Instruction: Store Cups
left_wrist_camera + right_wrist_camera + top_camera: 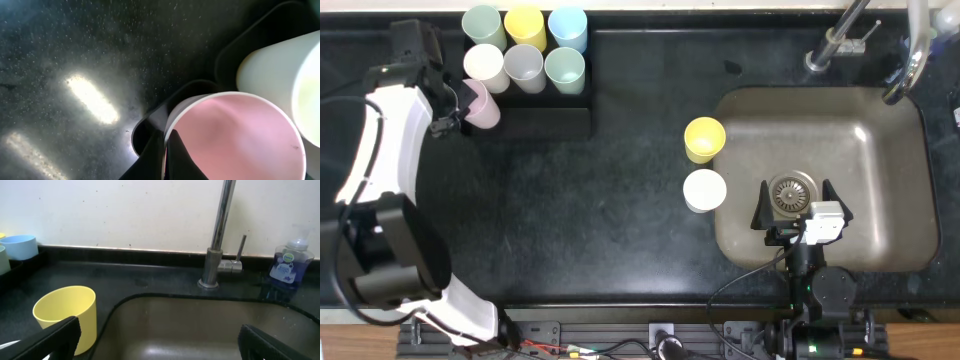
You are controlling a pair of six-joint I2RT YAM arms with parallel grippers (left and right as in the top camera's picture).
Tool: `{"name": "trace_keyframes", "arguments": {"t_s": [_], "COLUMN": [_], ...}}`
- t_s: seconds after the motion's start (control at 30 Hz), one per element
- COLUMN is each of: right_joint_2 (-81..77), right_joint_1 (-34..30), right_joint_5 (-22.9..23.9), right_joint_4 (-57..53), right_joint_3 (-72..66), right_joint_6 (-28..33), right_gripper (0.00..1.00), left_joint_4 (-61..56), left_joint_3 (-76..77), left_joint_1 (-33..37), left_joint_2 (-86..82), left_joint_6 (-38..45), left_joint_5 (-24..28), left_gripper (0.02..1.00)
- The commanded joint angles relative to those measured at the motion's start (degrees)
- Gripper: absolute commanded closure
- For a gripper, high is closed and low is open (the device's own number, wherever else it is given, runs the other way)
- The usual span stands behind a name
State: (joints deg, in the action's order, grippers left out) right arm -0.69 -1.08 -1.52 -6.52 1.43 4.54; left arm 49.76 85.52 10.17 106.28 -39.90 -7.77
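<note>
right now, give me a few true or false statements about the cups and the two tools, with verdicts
1. The left tool grips the pink cup by its rim. True.
2. The yellow cup sits inside the sink. False: it stands on the counter beside the sink.
3. The right tool is open above the sink. True.
4. The white cup is held by the right tool. False: it stands free on the counter next to the yellow cup.
</note>
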Motion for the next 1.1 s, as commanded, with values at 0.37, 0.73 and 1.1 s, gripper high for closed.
{"name": "trace_keyframes", "arguments": {"t_s": [0.37, 0.73, 1.1], "right_joint_2": [0.48, 0.48, 0.48], "right_joint_1": [0.22, 0.22, 0.22], "right_joint_5": [-0.35, -0.35, -0.35], "right_joint_4": [0.33, 0.33, 0.33], "right_joint_3": [-0.28, -0.28, -0.28], "right_joint_6": [0.2, 0.2, 0.2], "right_gripper": [0.005, 0.003, 0.003], "left_joint_4": [-2.51, -4.74, -3.98], "left_joint_3": [-2.73, -4.15, -4.13], "left_joint_1": [0.2, -0.17, -0.26], "left_joint_2": [0.59, 0.59, -1.86], "left_joint_6": [0.61, 0.66, 0.96], "left_joint_5": [-2.73, -0.83, -0.02], "left_gripper": [0.982, 0.551, 0.042]}}
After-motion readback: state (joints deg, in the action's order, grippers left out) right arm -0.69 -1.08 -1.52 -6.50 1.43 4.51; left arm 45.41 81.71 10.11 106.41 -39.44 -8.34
